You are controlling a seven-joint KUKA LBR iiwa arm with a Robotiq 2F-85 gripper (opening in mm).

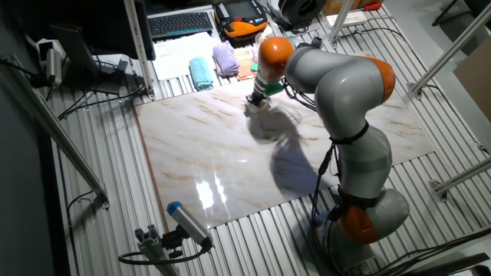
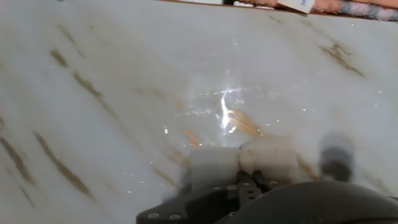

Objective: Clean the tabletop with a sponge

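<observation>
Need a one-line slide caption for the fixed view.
KUKA arm's shut, empty gripper low over the far side of the marble tabletop, cloths lying beyond its edge.

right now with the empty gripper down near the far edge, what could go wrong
The empty gripper is moving close to the tabletop's far edge, where folded cloths lie; a stroke running outward might push into them. The end effector looks shut on nothing, and the hand view is blurred, so a later grip may slip unnoticed.
</observation>
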